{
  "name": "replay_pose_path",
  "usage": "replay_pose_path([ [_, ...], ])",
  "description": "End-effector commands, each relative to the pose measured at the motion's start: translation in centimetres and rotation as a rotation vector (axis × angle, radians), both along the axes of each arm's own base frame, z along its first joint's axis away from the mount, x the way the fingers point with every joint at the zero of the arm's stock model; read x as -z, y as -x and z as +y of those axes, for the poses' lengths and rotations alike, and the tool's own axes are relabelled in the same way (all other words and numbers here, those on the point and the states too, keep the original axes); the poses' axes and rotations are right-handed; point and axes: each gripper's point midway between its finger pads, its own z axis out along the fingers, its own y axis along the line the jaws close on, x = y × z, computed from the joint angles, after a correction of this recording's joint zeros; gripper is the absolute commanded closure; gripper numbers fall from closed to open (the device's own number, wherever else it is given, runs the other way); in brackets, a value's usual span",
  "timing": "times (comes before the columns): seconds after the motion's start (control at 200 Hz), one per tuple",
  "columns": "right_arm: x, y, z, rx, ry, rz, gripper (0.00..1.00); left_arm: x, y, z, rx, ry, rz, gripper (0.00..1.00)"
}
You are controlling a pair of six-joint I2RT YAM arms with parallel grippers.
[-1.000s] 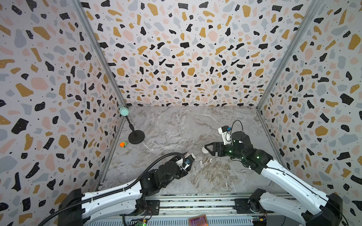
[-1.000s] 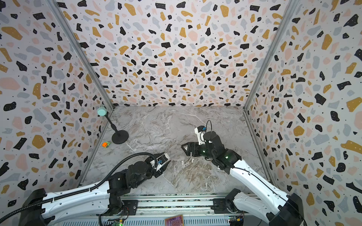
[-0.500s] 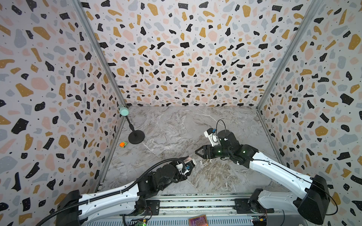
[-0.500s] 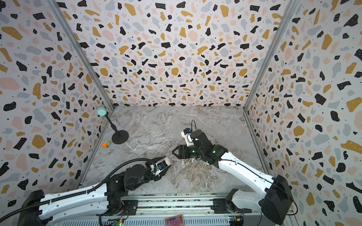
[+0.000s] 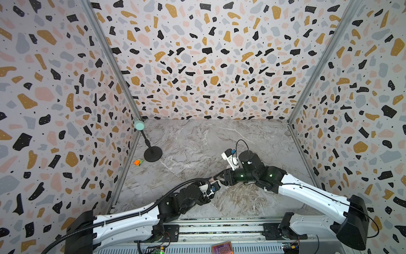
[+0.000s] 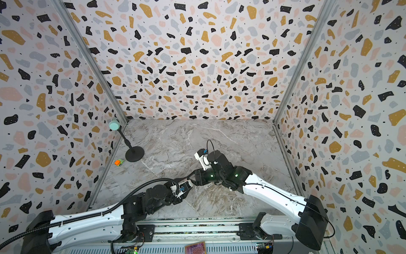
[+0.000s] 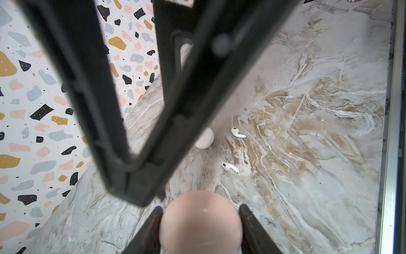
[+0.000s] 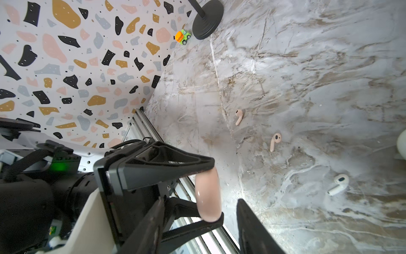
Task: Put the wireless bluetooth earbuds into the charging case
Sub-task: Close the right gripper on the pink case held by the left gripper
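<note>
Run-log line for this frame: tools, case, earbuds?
left tool: shut on pink case | right tool: open, straddling same case | pink earbuds, white earbuds: loose on table

A lab test booth: terrazzo-print walls (image 5: 208, 66) enclose a marble-look floor (image 5: 197, 140) edged by a metal mounting rail (image 5: 219, 229).

— What is the space closed in by?
— Three walls (image 5: 208, 55) are seen, covered in a terrazzo pattern of black, ochre, pink and grey chips on white, and joined by aluminium corner posts (image 5: 111, 57).
— And below?
— A bench (image 5: 219, 136) finished in grey marble with brown veining is laid between them. A metal rail (image 5: 219, 228) is mounted along its near edge. A black round-footed stand (image 5: 153, 154) is set near the left wall. Soft, even light is cast.
</note>
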Motion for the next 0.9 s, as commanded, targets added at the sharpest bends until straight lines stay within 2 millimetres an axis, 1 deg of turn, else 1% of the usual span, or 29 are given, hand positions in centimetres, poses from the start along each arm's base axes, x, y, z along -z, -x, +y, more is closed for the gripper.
replay_pose_path([
  [0.0,0.4,0.5,0.4,-0.030,0.002,-0.003,0.48,-1.9,-0.2,-0.5,-0.004,0.046,-0.028,1.00],
  [0.09,0.9,0.7,0.7,-0.047,0.015,-0.003,0.50,-1.9,-0.2,-0.6,0.000,0.045,-0.026,1.00],
  [0.22,1.7,0.7,0.8,-0.056,0.041,0.004,0.55,-1.9,-0.1,-0.6,0.003,0.047,-0.024,1.00],
  [0.315,1.6,0.8,1.0,-0.064,0.036,-0.003,0.58,-2.0,-0.2,-0.5,-0.001,0.049,-0.025,1.00],
  [0.43,2.1,0.7,1.0,-0.059,0.052,0.000,0.59,-2.0,-0.1,-0.6,0.003,0.052,-0.026,1.00],
  [0.721,3.2,1.3,1.1,-0.074,0.069,0.021,0.60,-2.2,-0.1,-0.7,0.006,0.061,-0.021,1.00],
  [0.896,3.7,1.6,1.6,-0.093,0.067,0.026,0.61,-2.2,0.1,-0.8,0.016,0.065,-0.019,1.00],
])
